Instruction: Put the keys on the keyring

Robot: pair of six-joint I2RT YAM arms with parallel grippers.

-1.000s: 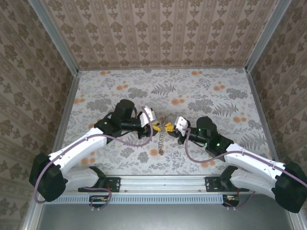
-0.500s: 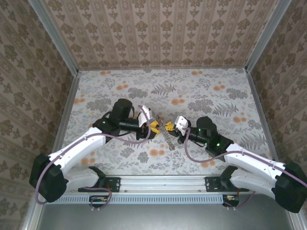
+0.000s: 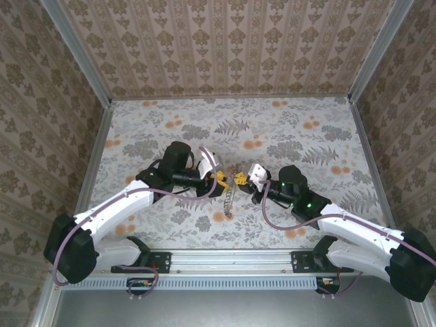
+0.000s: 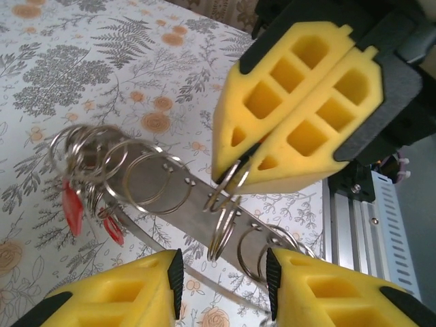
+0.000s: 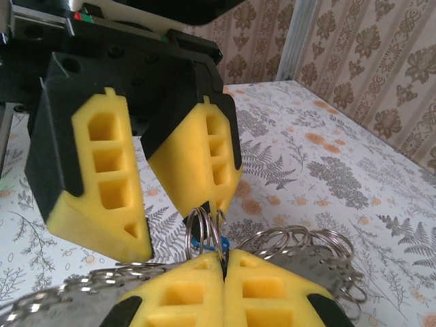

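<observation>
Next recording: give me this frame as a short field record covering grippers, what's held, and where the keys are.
keyring: flat silver metal strip carrying a row of split rings, between both grippers
keys: red plastic heads hanging from rings at one end of the strip
right gripper: shut on one split ring
left gripper: open, strip just beyond the tips of its yellow foam fingers
surface: floral-patterned table

Silver ring-studded keyring (image 4: pixel 194 193) aloft, red keys (image 4: pixel 72 206) at one end

Damask-papered walls (image 3: pixel 225 48), floral tabletop (image 3: pixel 286 129)
</observation>
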